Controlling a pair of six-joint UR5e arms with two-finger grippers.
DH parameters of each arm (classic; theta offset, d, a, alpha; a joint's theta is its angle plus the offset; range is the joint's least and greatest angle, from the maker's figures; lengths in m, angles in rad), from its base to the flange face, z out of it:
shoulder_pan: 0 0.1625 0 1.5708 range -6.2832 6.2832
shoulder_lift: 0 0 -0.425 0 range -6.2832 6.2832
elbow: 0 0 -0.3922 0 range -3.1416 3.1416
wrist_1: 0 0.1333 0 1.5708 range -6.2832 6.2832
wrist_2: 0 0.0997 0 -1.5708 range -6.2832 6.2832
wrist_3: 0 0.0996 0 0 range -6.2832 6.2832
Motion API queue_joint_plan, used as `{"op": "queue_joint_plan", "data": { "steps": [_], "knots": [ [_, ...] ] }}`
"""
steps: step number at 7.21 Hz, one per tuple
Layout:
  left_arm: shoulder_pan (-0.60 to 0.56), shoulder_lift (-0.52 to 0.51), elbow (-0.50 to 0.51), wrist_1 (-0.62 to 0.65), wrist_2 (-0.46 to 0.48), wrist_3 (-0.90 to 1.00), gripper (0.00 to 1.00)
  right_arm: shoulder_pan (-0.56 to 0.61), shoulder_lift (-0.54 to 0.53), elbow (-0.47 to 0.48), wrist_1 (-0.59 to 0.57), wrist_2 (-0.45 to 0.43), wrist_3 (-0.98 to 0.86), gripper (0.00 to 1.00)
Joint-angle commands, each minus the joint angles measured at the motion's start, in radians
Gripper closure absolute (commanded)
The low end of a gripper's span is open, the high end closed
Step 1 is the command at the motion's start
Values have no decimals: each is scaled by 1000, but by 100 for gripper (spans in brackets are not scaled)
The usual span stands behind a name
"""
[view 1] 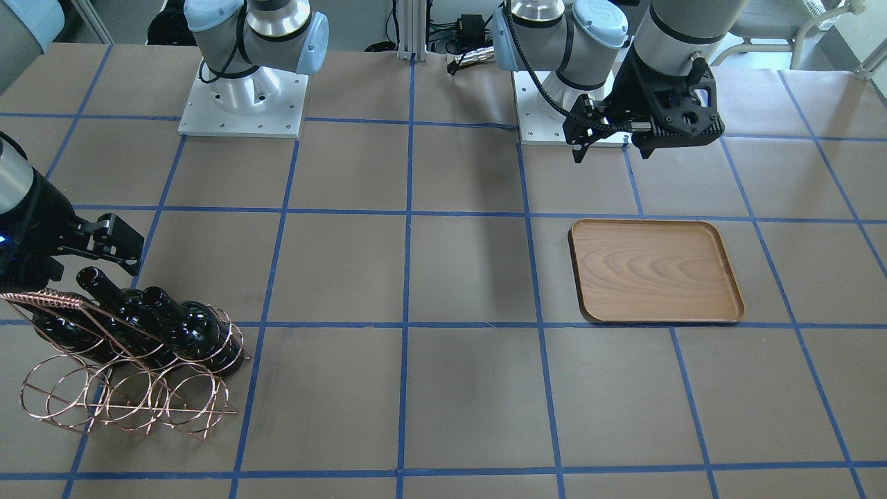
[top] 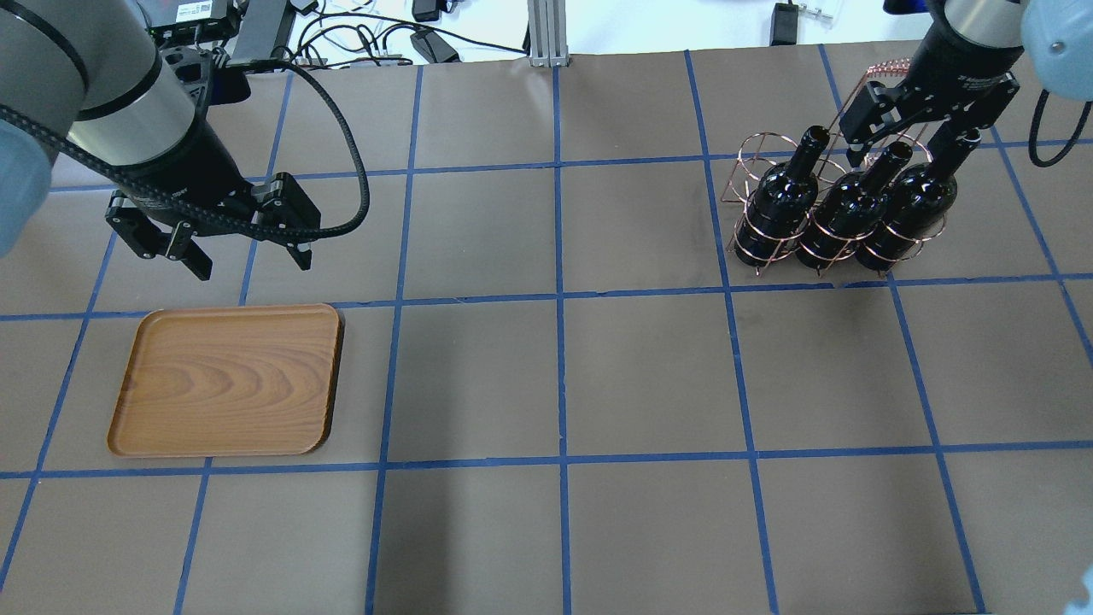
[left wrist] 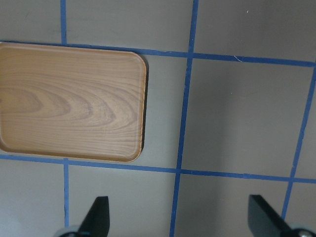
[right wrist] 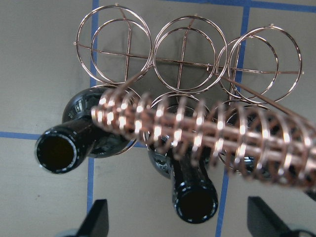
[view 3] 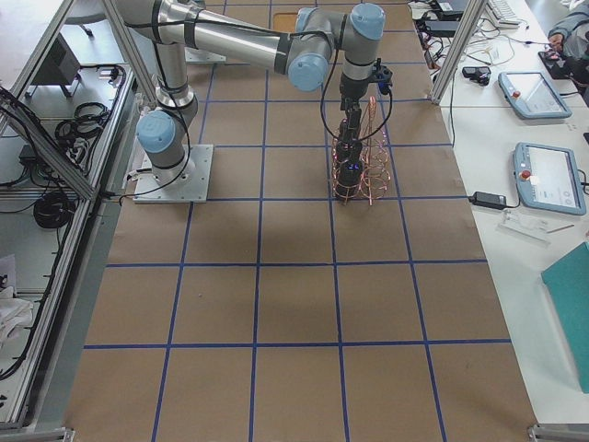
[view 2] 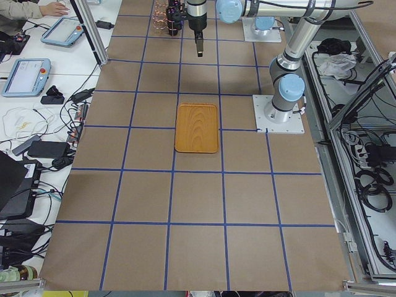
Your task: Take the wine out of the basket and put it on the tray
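Observation:
Three near-black wine bottles lie tilted in the copper wire basket (top: 888,73) at the table's right. The middle bottle (top: 845,213) points its open mouth (right wrist: 195,202) up between my right gripper's (right wrist: 182,219) fingers. That gripper (top: 905,141) is open over the bottle necks and touches nothing that I can see. The basket's twisted handle (right wrist: 197,128) hides the third bottle in the right wrist view. The wooden tray (top: 226,380) lies empty at the left. My left gripper (top: 250,256) is open and empty, hanging above the table just behind the tray (left wrist: 69,101).
The basket's back row of rings (view 1: 125,402) is empty. Both arm bases (view 1: 242,104) stand at the robot's edge of the table. Blue tape lines grid the brown surface. Desks with tablets (view 3: 534,92) line the table's far side.

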State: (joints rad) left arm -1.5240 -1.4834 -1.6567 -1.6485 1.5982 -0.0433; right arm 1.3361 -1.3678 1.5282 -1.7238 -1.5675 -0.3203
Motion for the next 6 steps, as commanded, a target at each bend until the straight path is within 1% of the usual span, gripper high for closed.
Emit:
{"op": "queue_joint_plan", "data": {
  "steps": [1,2,4,6],
  "knots": [
    [1,-1,0,-1,0,-3,0,0,6,12,-16,-22,-3,1],
    [-1,-3,0,-1,-3,-3,0,0,6,13,-8,-22,-3,2],
    [-1,-5,2,4,-7,0,0,0,7,20,-11,-23,-3,7],
    [1,-6,0,1,-4,-1,0,0,16,21,-22,-22,-3,8]
  ]
}}
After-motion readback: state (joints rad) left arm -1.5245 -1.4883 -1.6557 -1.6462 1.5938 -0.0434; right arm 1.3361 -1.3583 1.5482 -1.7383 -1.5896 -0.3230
